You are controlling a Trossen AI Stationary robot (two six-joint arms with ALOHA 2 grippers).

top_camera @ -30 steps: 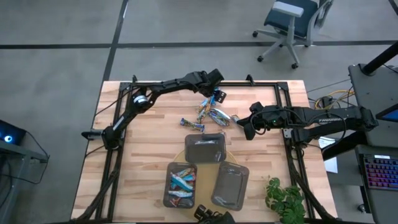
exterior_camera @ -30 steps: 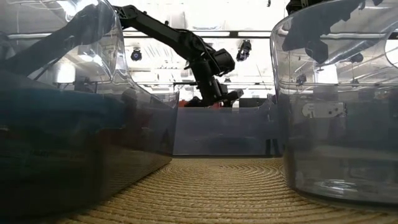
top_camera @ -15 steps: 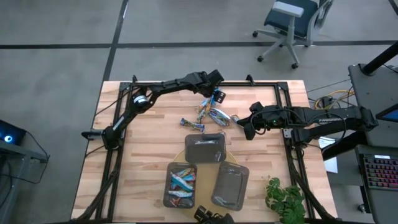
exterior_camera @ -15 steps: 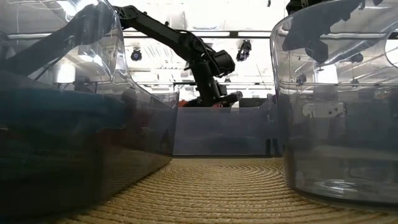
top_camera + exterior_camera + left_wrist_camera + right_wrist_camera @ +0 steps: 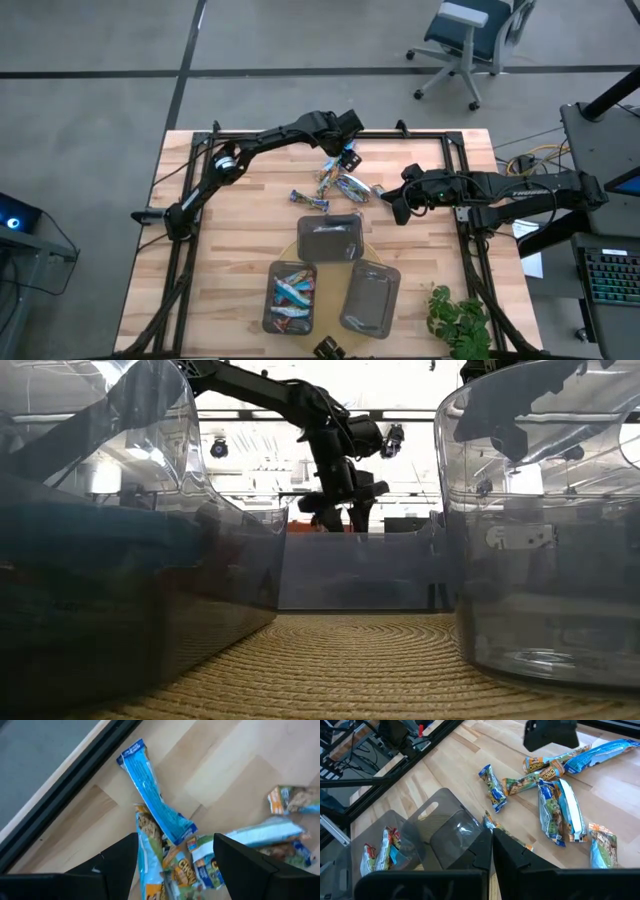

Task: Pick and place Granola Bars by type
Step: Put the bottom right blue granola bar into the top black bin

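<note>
Across the bench (image 5: 230, 240), far half: loose pile of Granola Bars (image 5: 340, 178), blue and tan wrappers overlapping, some touching, a couple lying apart toward the middle. One long blue bar (image 5: 152, 795) lies diagonally on top of two tan ones, pointing at the black frame rail (image 5: 80, 780) along the bench edge. Near half: three dark grey trays on a round woven mat (image 5: 350, 660). Near-left tray (image 5: 290, 297) holds several bars already. Far tray (image 5: 332, 238) and near-right tray (image 5: 369, 299) show no bars that I can make out. From the low view the tray walls block most of the sightline, my left arm and part of my right arm show above them.

On the bench: potted plant (image 5: 455, 318) at the near-right corner. Off the bench: office chair (image 5: 470, 35) on the floor beyond, keyboard (image 5: 612, 285) on a side desk to the right.

Left arm: reaches from the left side diagonally across to the far edge, wrist bent down. Left claw (image 5: 345, 150) hangs over the far end of the pile, fingers (image 5: 120, 862) spread, straddling the bars below, nothing pinched. Cannot tell if the tips touch a wrapper.

Right arm: stretched in low from the right edge, nearly level. Right claw (image 5: 392, 212) sits just right of the pile, near the far tray, fingers (image 5: 507, 855) pressed together, holding nothing. Nothing lies between it and the nearest bars.
</note>
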